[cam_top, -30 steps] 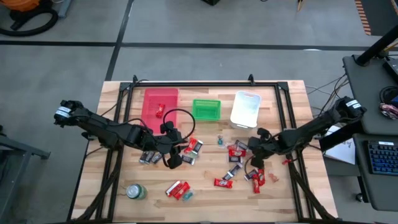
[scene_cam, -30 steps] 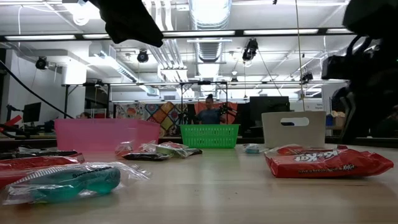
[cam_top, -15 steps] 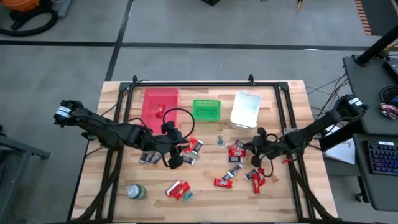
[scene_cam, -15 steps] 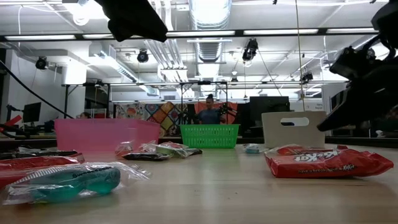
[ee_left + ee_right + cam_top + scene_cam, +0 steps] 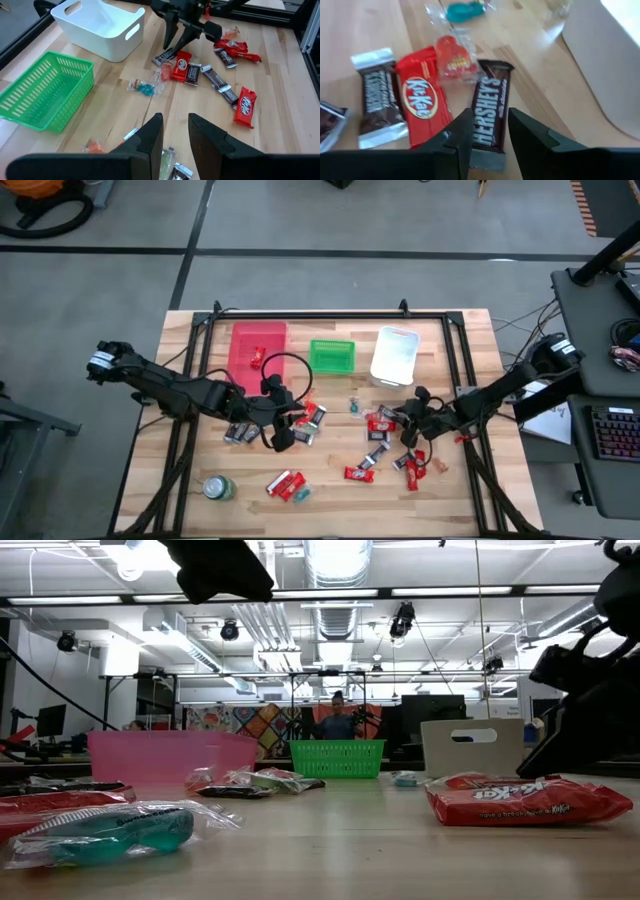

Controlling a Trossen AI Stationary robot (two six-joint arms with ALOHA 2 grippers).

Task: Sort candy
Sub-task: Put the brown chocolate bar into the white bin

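The candy lies loose on the wooden table: red KitKat bars, dark brown-and-silver bars and a few tiny teal and orange sweets. My right gripper is open, low over the right-hand cluster. Its fingers stand on either side of the near end of a brown Hershey's bar, which lies flat beside a KitKat. My left gripper is open by a narrow gap with nothing between its fingers. It hovers above the left-hand cluster. My right gripper comes at the Hershey's bar slanting down from the table's right, its fingers along the bar and astride the silver end. Whether the fingers touch the bar I cannot tell. The bar lies flat on the table.
A pink bin, a green basket and a white bin stand in a row at the far side. A round green can stands near the front left. More bars lie at the front middle.
My right gripper has come down toward the table and the right-hand candy cluster, edging a little toward the table's left. The candy has stayed where it was.
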